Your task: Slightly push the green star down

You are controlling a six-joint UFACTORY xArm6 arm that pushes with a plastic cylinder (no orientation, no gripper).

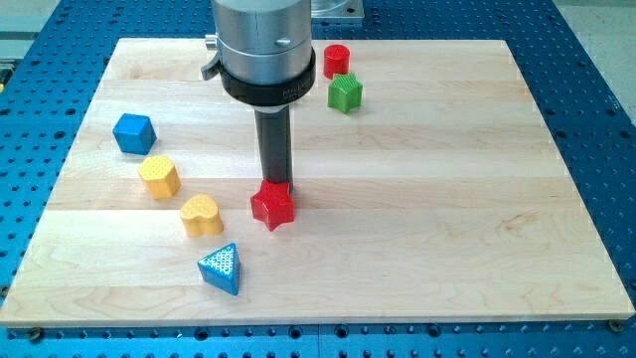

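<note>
Nearest the camera lies a blue triangle (pixel 220 268), while the green star (pixel 345 93), small, rigid and probably light enough to slide easily, sits near the table's (pixel 447 199) top edge just below a red cylinder (pixel 337 60), well apart from the rod's tip (pixel 275 185), which touches a red star (pixel 272 206) and holds nothing; contact belongs on its upper edge.

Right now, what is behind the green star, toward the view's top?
Directly above the green star stands a red cylinder, very close; whether they touch is unclear. My tip is far off, at the red star.
</note>
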